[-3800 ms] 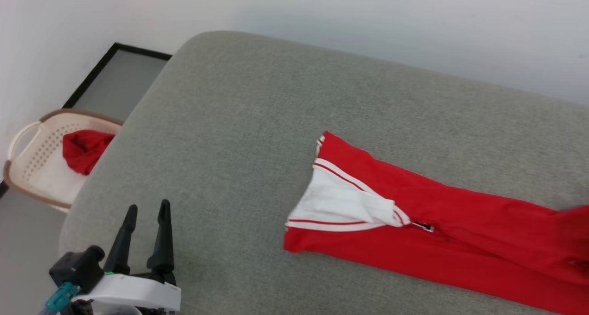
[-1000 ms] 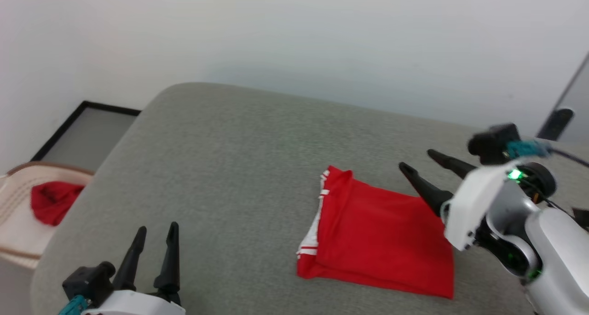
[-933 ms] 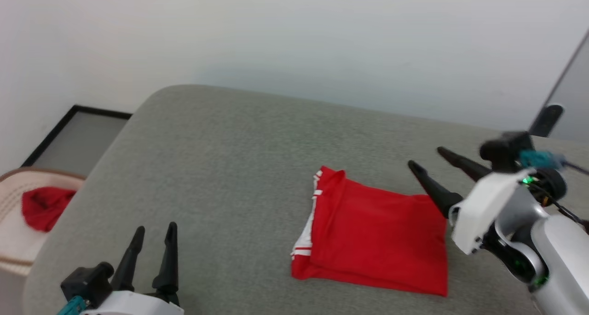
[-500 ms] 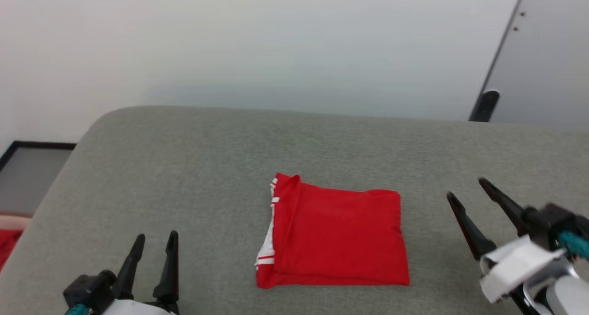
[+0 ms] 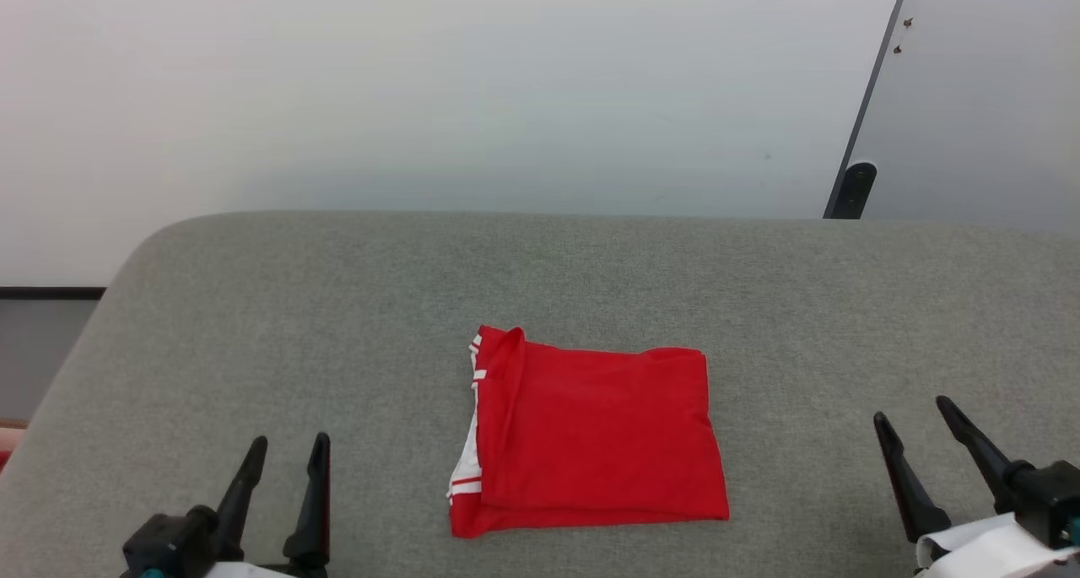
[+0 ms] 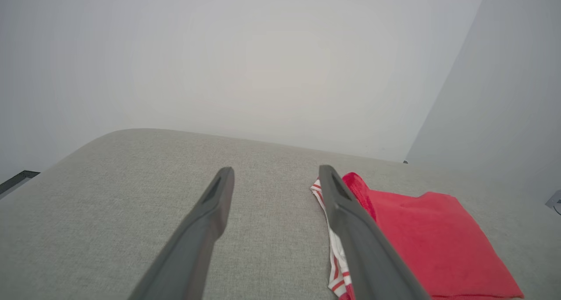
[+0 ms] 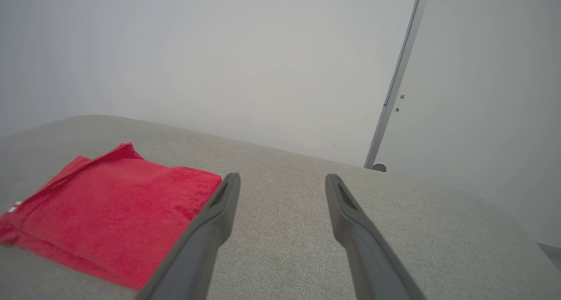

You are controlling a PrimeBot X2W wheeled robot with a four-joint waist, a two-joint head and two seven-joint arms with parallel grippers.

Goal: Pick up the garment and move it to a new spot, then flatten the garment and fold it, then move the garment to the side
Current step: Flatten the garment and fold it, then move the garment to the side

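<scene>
The garment (image 5: 591, 439) is a red T-shirt folded into a flat rectangle, with white striped trim peeking out along its left edge. It lies on the grey upholstered surface (image 5: 337, 325), near the middle. My left gripper (image 5: 288, 446) stands open at the lower left, well clear of the garment, nothing between its fingers. My right gripper (image 5: 913, 416) is open at the lower right, also apart from it. In the left wrist view the garment (image 6: 429, 243) lies to the right of the left gripper (image 6: 275, 174). In the right wrist view the garment (image 7: 105, 208) lies to the left of the right gripper (image 7: 281, 178).
A pale wall (image 5: 422, 97) rises behind the grey surface. A grey door (image 5: 987, 97) with a dark doorstop (image 5: 854, 188) stands at the far right. The surface rounds off at its far left corner (image 5: 160, 240), with a dark strip of floor edge (image 5: 51, 293) beyond.
The head camera has swung right and the basket has almost left the picture. My right gripper has drawn back from the folded garment's right edge to the lower right. The garment stays folded.
</scene>
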